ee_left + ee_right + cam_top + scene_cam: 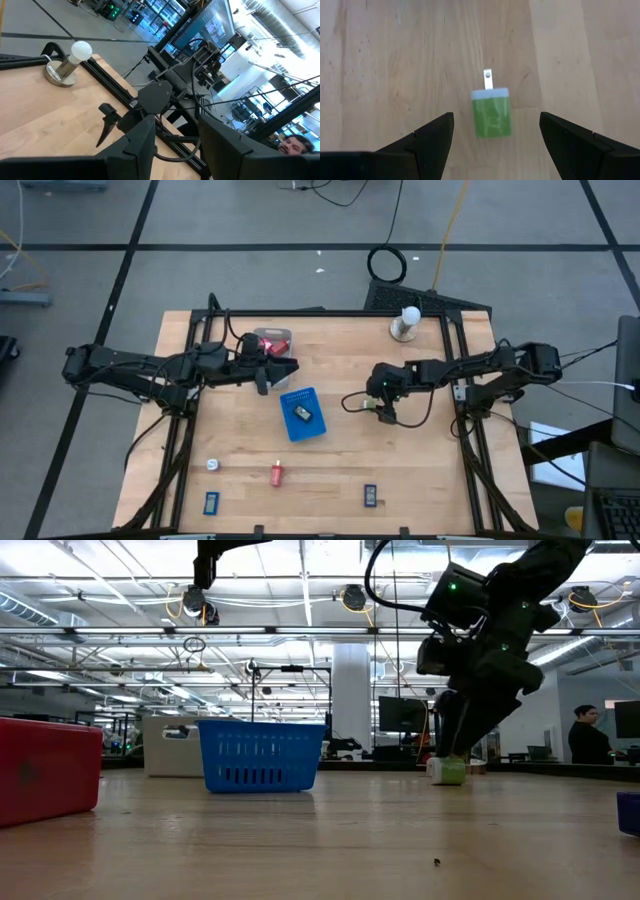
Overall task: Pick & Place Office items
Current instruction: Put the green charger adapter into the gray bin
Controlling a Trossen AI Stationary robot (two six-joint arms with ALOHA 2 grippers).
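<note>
Hovering right over its target, the right gripper (496, 131) has its fingers spread wide, one on each side of a little green charger plug (492, 112) that lies flat on the table (420, 470), right of the middle, not yet touched. A small hard block with a white cap and a metal prong poking out — I'd call it light and rigid, its smooth plastic maybe a touch slippery. The flat green sides look like the place to pinch; stay off the prong end. The right arm reaches in from the right edge, wrist bent steeply down, so from table height the gripper stands almost on the plug.

Nearer the front edge sit other small pieces: a red one (276, 474), a white one (212, 465) and two dark blue ones (210, 502). Mid-table is the blue basket (303, 415) with something dark inside.

Farther back, the left gripper (288, 366) hangs high beside a grey tray (262, 336) holding a red item — its fingers are partly apart with nothing visible between them. At the back right corner stands a white knob (408, 316).
</note>
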